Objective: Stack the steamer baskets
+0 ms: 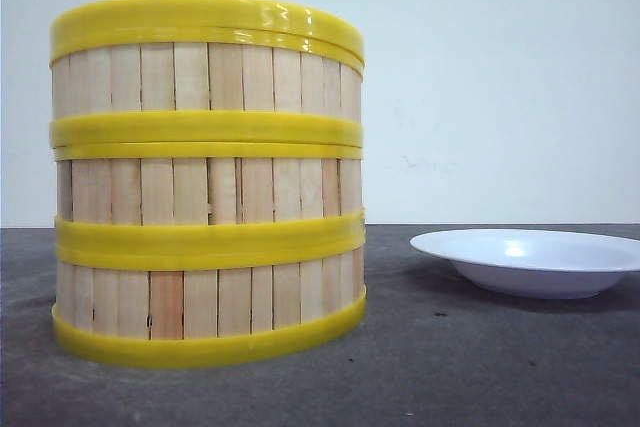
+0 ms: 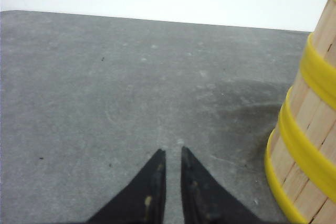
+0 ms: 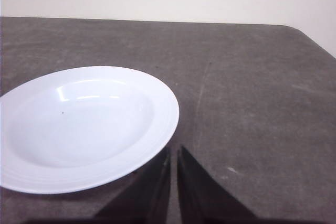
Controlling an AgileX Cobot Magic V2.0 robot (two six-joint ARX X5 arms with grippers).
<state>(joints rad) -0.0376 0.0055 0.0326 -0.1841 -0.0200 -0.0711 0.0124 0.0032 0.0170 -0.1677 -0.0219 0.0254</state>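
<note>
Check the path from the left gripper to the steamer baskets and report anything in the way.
Nothing visible blocks it. In the left wrist view only bare table lies between the left gripper and the steamer baskets, already stacked three high. The white plate sits apart, on the stack's other side.

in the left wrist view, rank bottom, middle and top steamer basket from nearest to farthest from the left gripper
1. The bottom basket, at table level beside the left gripper, is nearest.
2. The middle basket, stacked directly on it, comes next.
3. The top basket, highest in the stack and cut off by the frame edge, is farthest.
</note>
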